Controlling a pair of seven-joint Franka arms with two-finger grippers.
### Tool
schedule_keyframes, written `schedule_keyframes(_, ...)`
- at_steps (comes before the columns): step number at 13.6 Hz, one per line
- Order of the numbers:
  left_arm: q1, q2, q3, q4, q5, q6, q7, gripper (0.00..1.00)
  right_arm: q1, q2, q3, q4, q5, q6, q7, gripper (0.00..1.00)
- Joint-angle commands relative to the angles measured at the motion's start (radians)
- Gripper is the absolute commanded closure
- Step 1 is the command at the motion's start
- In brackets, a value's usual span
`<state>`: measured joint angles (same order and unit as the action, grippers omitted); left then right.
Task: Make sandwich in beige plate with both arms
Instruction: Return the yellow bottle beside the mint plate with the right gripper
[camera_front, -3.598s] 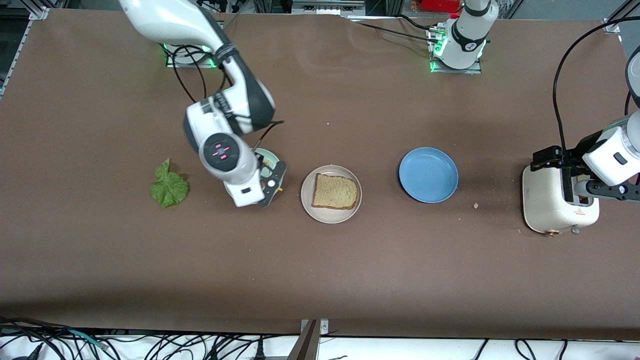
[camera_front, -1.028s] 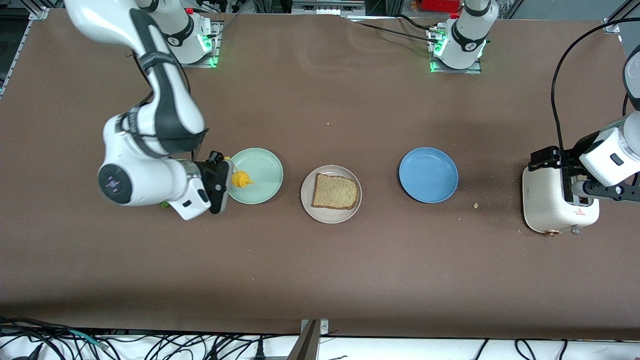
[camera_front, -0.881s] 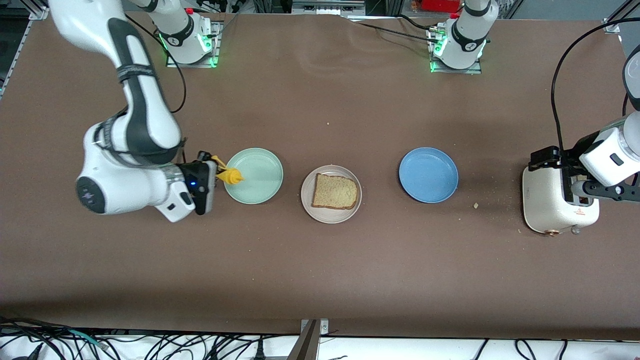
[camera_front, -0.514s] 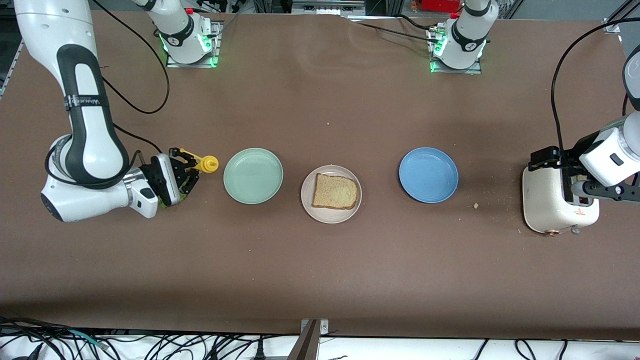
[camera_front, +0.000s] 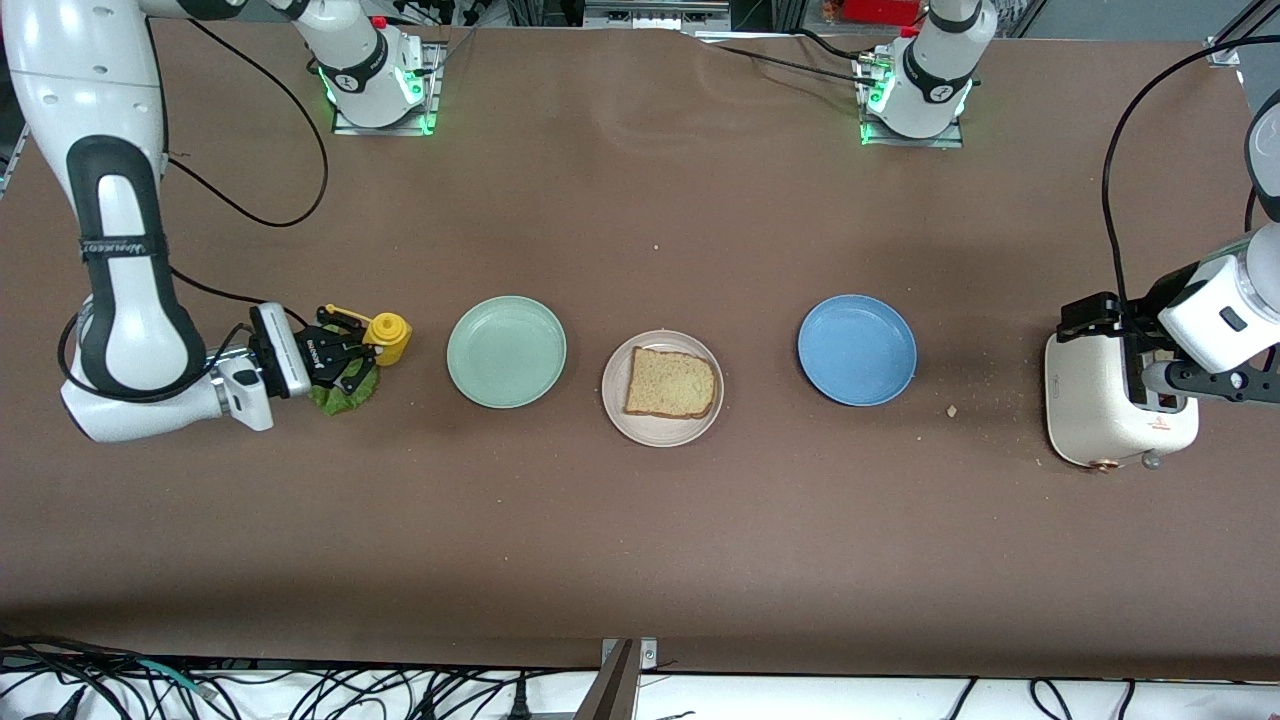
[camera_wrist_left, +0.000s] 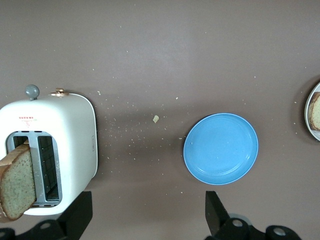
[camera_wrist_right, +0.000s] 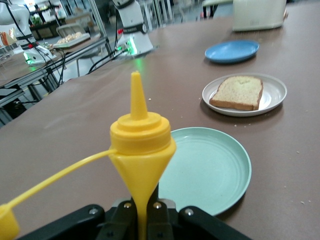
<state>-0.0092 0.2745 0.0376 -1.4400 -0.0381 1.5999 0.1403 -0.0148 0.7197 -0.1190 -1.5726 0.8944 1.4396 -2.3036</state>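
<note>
Right gripper (camera_front: 345, 355) closed on a yellow squeeze bottle (camera_front: 386, 338), low over the lettuce leaf (camera_front: 345, 396) at the right arm's end of the table, beside the mint-green plate (camera_front: 506, 351). Left gripper (camera_wrist_left: 145, 220) spread wide and holding nothing, above the white toaster (camera_front: 1108, 405), where a second bread slice (camera_wrist_left: 17, 182) stands up from the slot. One bread slice (camera_front: 670, 383) lying flat in the beige plate (camera_front: 662, 432), at the middle of the table. Probably light, soft and crumbly: better pinched gently at the crust edge. Lettuce thin and limp, likely easy to tear.
</note>
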Motion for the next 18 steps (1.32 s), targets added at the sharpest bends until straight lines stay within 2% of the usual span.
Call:
schedule_keyframes(1, 0.000, -0.004, -0.005, -0.003, 0.020, 0.002, -0.011, 0.01, -0.060, 0.072, 0.019, -0.036, 0.104, -0.059, -0.161, 1.00)
schedule_keyframes(5, -0.003, -0.003, -0.007, -0.007, 0.018, 0.002, -0.013, 0.01, -0.080, 0.141, 0.019, -0.037, 0.195, -0.113, -0.278, 1.00)
schedule_keyframes(11, -0.005, -0.008, -0.007, -0.007, 0.018, -0.003, -0.014, 0.01, -0.088, 0.190, 0.019, -0.032, 0.228, -0.093, -0.321, 1.00)
schedule_keyframes(12, -0.005, -0.008, -0.008, -0.005, 0.020, -0.005, -0.014, 0.01, -0.086, 0.188, 0.019, -0.029, 0.231, -0.093, -0.304, 0.57)
schedule_keyframes(13, -0.006, -0.008, -0.008, -0.005, 0.018, -0.003, -0.014, 0.01, -0.083, 0.188, 0.019, -0.029, 0.227, -0.091, -0.297, 0.01)
schedule_keyframes(16, -0.009, -0.004, -0.008, -0.005, 0.018, 0.002, -0.014, 0.01, -0.082, 0.179, 0.013, -0.027, 0.175, -0.050, -0.272, 0.00)
schedule_keyframes(18, -0.014, -0.004, -0.008, 0.001, 0.018, 0.002, -0.021, 0.01, -0.080, 0.152, -0.039, -0.009, 0.135, -0.028, -0.214, 0.00)
